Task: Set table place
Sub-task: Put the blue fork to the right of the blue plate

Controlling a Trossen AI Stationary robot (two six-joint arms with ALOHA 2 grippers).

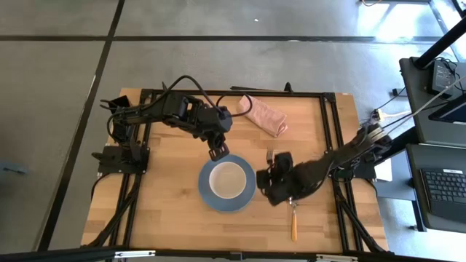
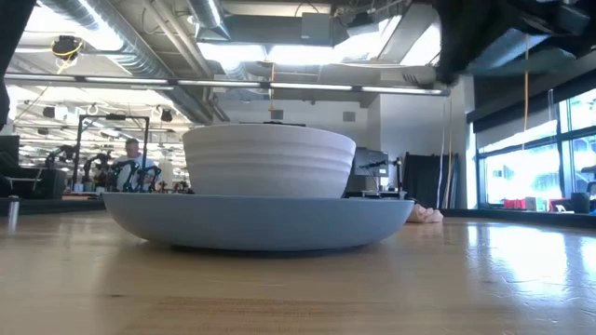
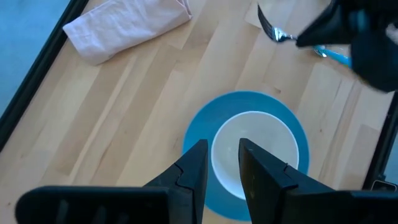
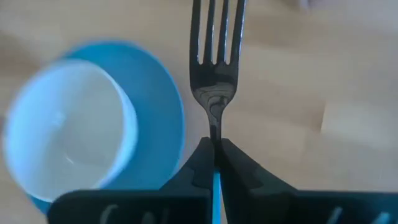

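Placing fork beside plate: right gripper [image 4: 214,163] pinches the teal-handled metal fork [image 4: 214,68] just right of the round grey-blue plate [image 1: 208,195].
White ribbed bowl [image 1: 228,179] sits on plate, mid light wooden surface [image 1: 167,204]; orange-handled spoon [image 1: 294,224] lies nearer the front edge; pink folded cloth [image 1: 263,114] at rear. Left gripper [image 3: 221,163], slightly spread and empty, hovers behind the plate. Advice: lower fork level, tines pointing away, parallel to plate rim, release only once resting.

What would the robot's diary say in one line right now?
right gripper: shut on fork, beside plate | left gripper: slightly open, behind bowl | spoon: on table
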